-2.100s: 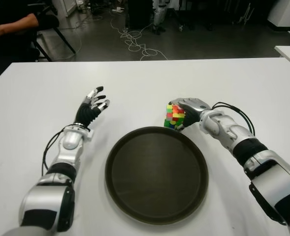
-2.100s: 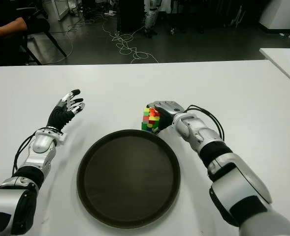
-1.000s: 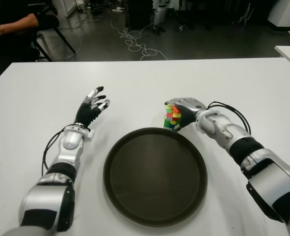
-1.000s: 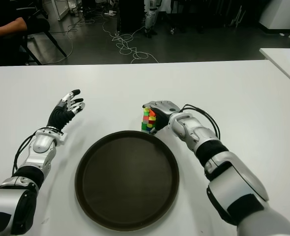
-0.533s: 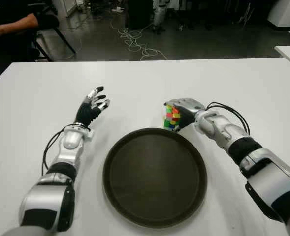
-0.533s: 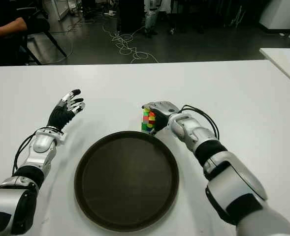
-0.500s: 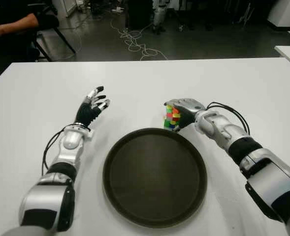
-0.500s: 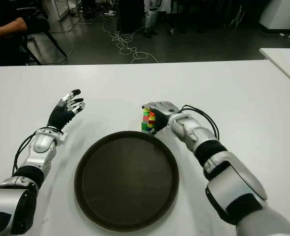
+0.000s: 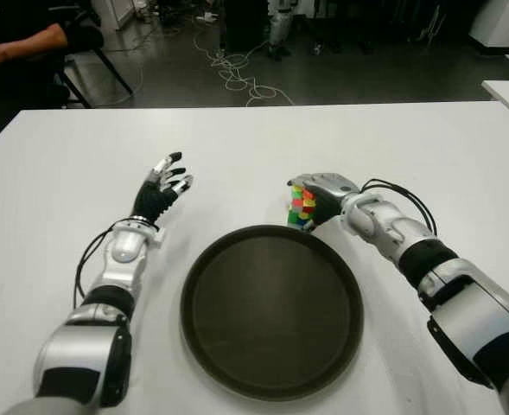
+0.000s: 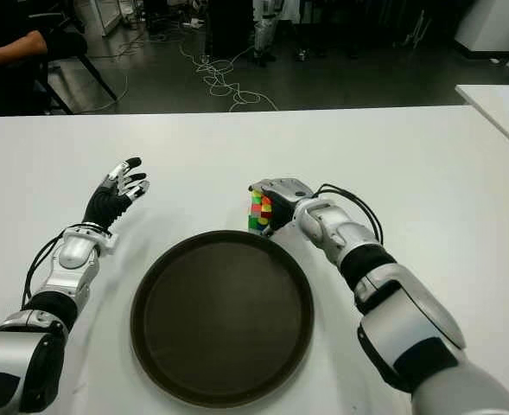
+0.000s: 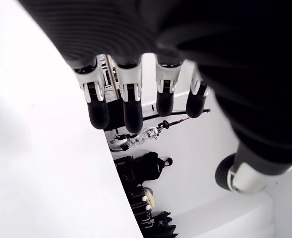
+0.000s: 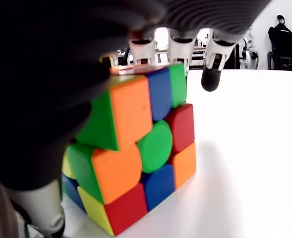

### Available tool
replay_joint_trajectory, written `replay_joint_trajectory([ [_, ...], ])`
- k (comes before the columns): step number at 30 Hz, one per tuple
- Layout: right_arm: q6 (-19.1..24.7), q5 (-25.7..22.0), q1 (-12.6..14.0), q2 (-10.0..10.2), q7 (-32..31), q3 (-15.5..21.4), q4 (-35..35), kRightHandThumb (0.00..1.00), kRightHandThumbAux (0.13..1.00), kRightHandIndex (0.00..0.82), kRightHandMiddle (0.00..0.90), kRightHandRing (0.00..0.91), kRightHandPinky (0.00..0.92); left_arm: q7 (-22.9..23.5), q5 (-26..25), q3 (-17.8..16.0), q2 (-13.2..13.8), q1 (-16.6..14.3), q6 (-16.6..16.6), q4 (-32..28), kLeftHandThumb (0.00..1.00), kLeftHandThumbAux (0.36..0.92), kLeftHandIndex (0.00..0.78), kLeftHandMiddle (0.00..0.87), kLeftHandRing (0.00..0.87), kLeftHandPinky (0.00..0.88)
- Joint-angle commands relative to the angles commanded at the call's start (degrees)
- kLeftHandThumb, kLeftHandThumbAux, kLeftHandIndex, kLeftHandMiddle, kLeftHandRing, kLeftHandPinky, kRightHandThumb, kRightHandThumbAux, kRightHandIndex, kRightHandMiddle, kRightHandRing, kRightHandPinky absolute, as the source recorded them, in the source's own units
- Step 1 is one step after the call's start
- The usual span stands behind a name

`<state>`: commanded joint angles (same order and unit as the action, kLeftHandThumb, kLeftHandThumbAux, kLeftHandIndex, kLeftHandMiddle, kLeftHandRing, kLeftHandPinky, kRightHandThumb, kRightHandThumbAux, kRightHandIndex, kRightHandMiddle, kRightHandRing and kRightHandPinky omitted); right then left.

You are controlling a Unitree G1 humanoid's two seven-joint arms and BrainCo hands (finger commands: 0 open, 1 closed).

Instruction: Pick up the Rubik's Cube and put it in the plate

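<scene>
Cube: multicoloured Rubik's Cube (image 9: 302,206) with red, green, yellow, orange and blue stickers – sat on the white table (image 9: 263,138), just beyond the far rim of the plate, not inside it.
Cube contact: bottom edge met the tabletop in the right wrist view; whether it touched the plate rim could not be told.
Right hand: silver and black right hand (image 9: 325,190) clamped on the cube – fingers (image 12: 178,47) draped over the top and far side, thumb against the near side.
Right arm: reached in from the right, forearm angled toward the table centre, black cables looped above the wrist.
Plate: round dark brown plate (image 9: 323,363) with a raised rim – lay at the near middle of the table, between the two arms, nothing in it.
Left hand: silver and black left hand (image 9: 160,187) showed left of the plate, well apart from the cube, fingers (image 11: 97,106) spread and holding nothing.
Background: person's arm (image 9: 21,43) at the far left past the table edge; tangled white cables (image 9: 237,73) on the dark floor.
</scene>
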<state>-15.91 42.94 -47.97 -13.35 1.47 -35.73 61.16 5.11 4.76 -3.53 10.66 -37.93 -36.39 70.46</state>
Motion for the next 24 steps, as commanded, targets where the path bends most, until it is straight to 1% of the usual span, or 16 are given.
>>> replay_joint_trajectory([
  [10,-0.4,0.2,-0.1,0.4,1.0,-0.1,0.9,0.0,0.744,0.138,0.16,0.168,0.153,0.0,0.4,0.4,0.2,-0.1,-0.5,0.2,0.147,0.564,0.049,0.1,0.124,0.16],
  [14,-0.5,0.3,-0.2,0.3,0.8,-0.3,1.1,0.0,0.751,0.139,0.162,0.172,0.155,0.0,0.6,0.4,0.2,0.0,-0.7,0.2,0.157,0.573,0.051,0.101,0.124,0.159],
  [18,-0.9,0.4,-0.1,0.2,1.1,-0.5,1.1,0.0,0.755,0.141,0.171,0.185,0.168,-0.5,1.0,0.6,0.3,0.1,-1.1,0.1,0.146,0.576,0.049,0.095,0.119,0.157],
  [24,-0.9,0.3,-0.1,0.3,1.2,-0.3,1.2,0.0,0.742,0.134,0.161,0.174,0.152,-0.7,1.3,0.7,0.3,0.0,-1.3,0.3,0.135,0.585,0.049,0.093,0.119,0.164],
])
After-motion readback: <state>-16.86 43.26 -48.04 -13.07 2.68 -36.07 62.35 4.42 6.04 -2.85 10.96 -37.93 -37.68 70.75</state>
